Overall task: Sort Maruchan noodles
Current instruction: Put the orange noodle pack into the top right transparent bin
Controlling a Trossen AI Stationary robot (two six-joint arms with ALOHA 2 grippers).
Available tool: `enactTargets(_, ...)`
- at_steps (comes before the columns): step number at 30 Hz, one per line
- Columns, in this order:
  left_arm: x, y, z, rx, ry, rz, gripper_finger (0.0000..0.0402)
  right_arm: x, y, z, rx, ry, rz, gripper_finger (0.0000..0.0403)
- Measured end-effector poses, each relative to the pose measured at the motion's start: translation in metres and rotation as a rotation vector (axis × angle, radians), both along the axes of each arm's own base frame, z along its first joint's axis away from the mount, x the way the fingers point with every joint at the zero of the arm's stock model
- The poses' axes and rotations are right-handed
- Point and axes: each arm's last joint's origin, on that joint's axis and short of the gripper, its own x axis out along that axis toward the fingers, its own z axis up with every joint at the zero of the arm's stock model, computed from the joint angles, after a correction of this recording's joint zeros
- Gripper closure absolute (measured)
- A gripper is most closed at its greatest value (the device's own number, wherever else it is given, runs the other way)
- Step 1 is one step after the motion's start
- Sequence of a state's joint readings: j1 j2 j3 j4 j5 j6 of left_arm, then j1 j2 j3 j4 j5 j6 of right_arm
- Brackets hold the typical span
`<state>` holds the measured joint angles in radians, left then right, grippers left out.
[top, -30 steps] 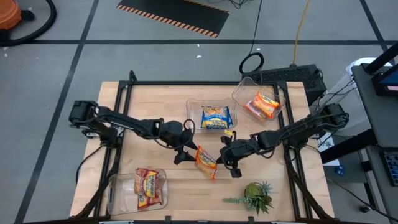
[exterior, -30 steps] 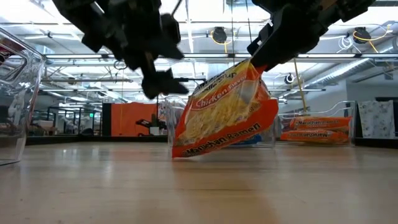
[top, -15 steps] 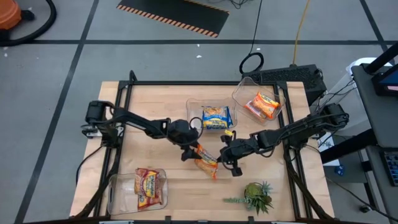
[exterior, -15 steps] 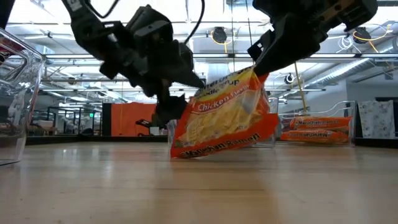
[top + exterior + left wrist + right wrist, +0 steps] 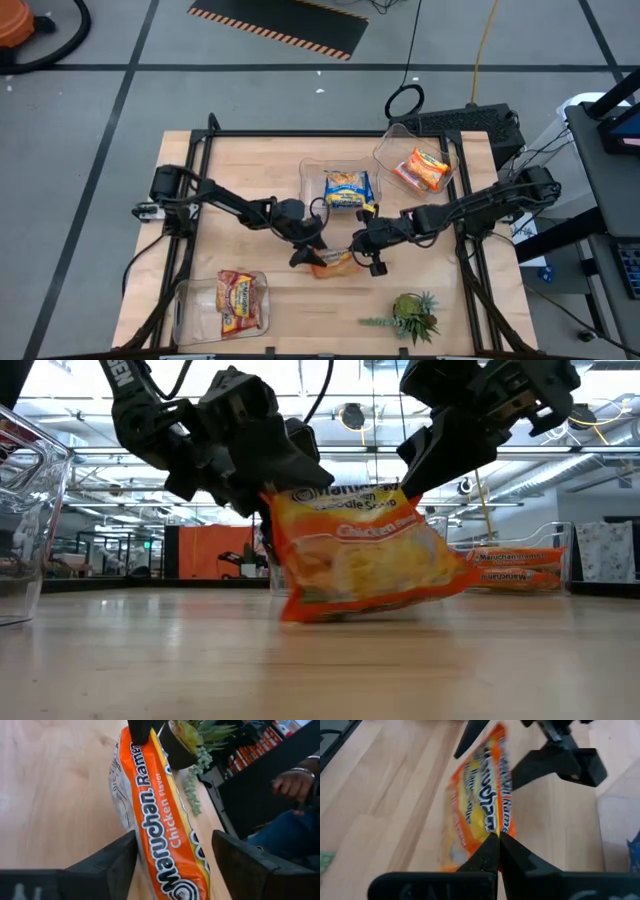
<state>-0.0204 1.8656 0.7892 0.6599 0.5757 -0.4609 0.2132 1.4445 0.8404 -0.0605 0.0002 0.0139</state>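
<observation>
One orange-yellow Maruchan packet point(image 5: 331, 265) hangs on edge over mid-table between both grippers, its printed front broadside in the low view point(image 5: 360, 555). My right gripper point(image 5: 364, 250) is shut on it from the table's right. My left gripper point(image 5: 305, 252) is open at the packet's left end. In the left wrist view its fingers point(image 5: 174, 842) stand on either side of the packet point(image 5: 160, 820), and I cannot tell whether one finger touches the wrapper's back. Other packets lie in three clear bins. My right gripper pinches the packet's upper edge point(image 5: 492, 822) between its two shut fingers, near the upper right corner point(image 5: 412, 488) in the low view. The fingers slant down from the table's right. The packet hangs tilted below them, with its lower edge point(image 5: 340, 615) just above the table.
A clear bin with a blue-and-yellow packet point(image 5: 346, 187) sits just beyond the grippers. A tilted bin with orange packets point(image 5: 421, 167) is at the far right, and a bin with a red-brown packet point(image 5: 237, 302) at the near left. A small green plant point(image 5: 415, 315) stands near right.
My left gripper has moved toward the table's right, up to the packet, and its open fingers now straddle the packet's left end. The packet has swung about in my right gripper from steeply tilted to nearly broadside, with its lower edge still off the table.
</observation>
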Motion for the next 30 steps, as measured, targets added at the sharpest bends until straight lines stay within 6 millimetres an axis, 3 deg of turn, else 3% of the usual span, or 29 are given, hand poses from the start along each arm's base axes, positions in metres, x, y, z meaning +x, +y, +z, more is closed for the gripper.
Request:
enactTargets(11,0.001,-0.007,-0.001,-0.031,0.050,0.091,0.0244,0.001,-0.007,0.000,0.028,0.007,-0.066,0.0403)
enactTargets(21,0.001,-0.006,-0.001,-0.032,0.062,0.123,0.0274,0.000,-0.007,0.002,0.079,0.011,-0.127,0.0400)
enactTargets(30,0.002,-0.004,0.001,-0.013,0.028,0.130,0.0295,-0.005,-0.009,0.012,0.152,0.004,-0.192,0.0369)
